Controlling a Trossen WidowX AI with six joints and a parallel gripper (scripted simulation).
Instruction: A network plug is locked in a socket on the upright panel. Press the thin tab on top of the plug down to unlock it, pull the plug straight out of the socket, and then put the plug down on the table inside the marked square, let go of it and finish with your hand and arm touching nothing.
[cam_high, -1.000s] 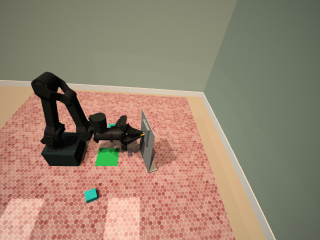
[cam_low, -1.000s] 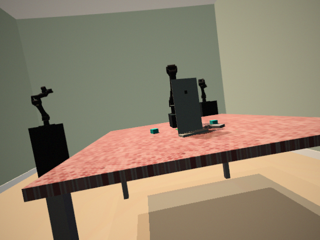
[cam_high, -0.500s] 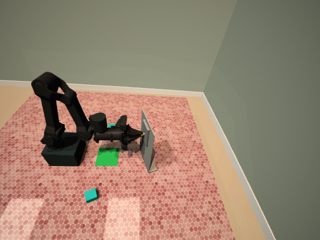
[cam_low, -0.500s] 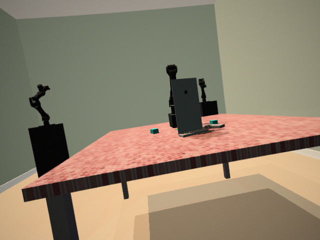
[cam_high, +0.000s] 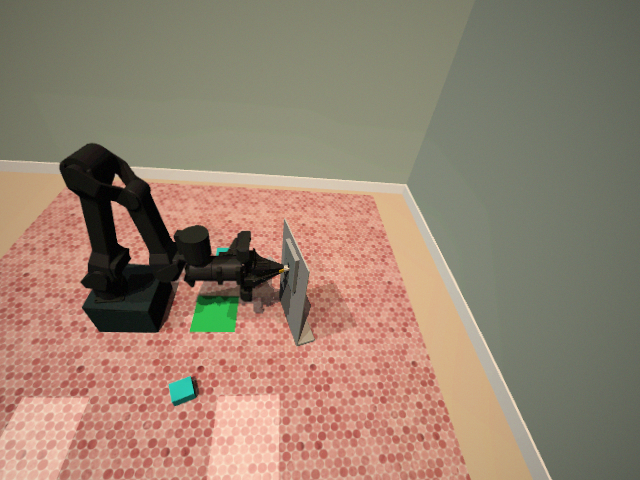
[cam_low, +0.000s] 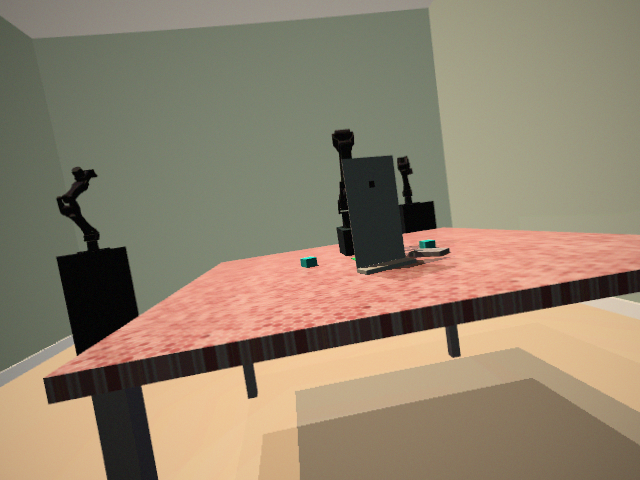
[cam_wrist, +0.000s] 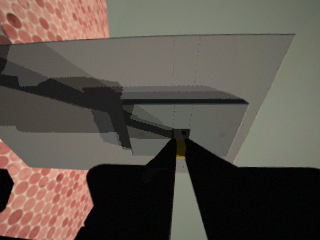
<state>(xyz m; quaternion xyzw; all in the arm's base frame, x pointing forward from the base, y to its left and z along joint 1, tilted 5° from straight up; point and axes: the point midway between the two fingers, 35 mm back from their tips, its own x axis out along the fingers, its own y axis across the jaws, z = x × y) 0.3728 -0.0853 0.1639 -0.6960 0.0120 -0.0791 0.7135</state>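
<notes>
The upright grey panel (cam_high: 295, 315) (cam_low: 377, 222) (cam_wrist: 210, 60) carries a raised socket plate (cam_wrist: 220, 120) on the robot's side. My gripper (cam_high: 282, 268) (cam_wrist: 179, 143) is shut on the plug at the socket opening (cam_wrist: 181, 133). A yellow part of the plug (cam_high: 283, 270) (cam_wrist: 180, 149) shows between the fingertips. The plug's front is at or in the socket; how deep it sits and whether its tab is pressed down are hidden by the fingers. The marked green square (cam_high: 214, 317) lies on the table, between the robot's base and the panel, partly in the arm's shadow.
One teal block (cam_high: 182, 390) (cam_low: 308, 261) lies to one side of the green square. Another teal block (cam_high: 222, 251) (cam_low: 427, 243) lies beyond the forearm. A flat grey piece (cam_low: 434, 251) lies beside the panel's foot. Two other arms stand on black pedestals (cam_low: 98, 294) (cam_low: 421, 217).
</notes>
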